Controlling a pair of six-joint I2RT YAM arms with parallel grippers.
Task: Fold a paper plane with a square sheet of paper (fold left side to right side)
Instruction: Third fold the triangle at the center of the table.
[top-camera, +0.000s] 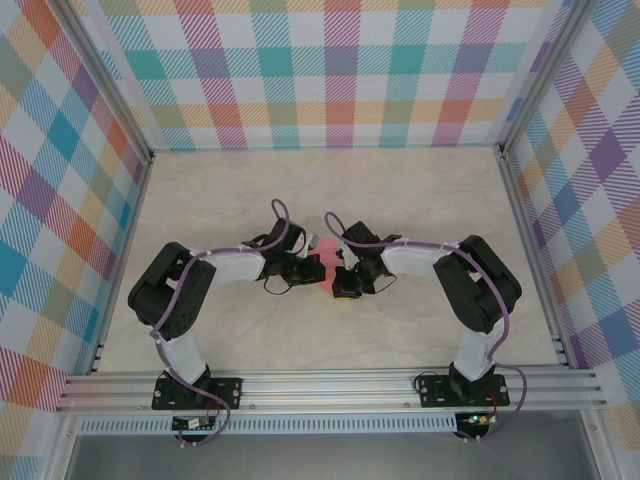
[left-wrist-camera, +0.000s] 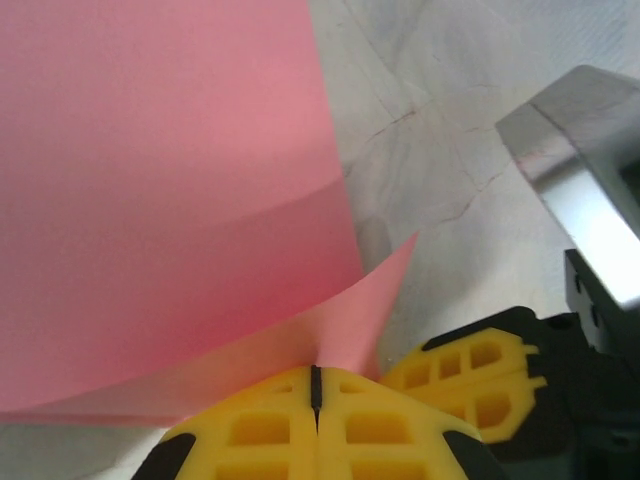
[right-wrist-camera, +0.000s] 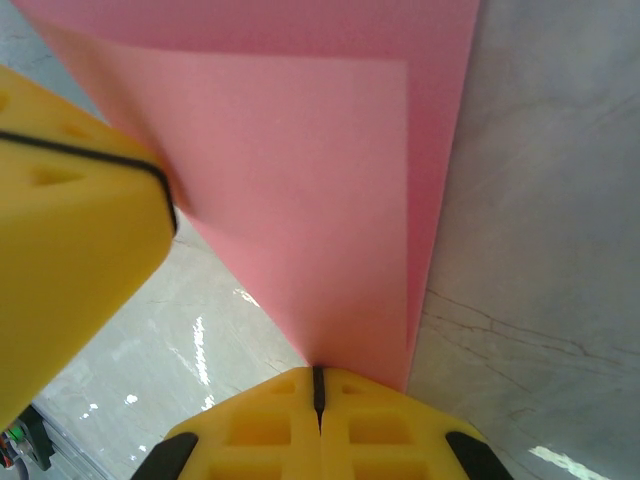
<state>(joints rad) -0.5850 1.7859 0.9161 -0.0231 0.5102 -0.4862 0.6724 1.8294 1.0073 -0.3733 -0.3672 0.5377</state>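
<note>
Both pairs of jaws are clamped on the square sheet of paper (left-wrist-camera: 150, 180), mid-frame from above. It lies between them, both arms equally near.

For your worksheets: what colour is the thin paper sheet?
Salmon pink; thin paper sheet shows best in left wrist view.

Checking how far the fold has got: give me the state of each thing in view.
square sheet of paper: bent over on itself, two layers showing, curved rather than pressed flat, pinched at its edge by both grippers.
left gripper: shut on the square sheet of paper.
right gripper: shut on the square sheet of paper.
</note>
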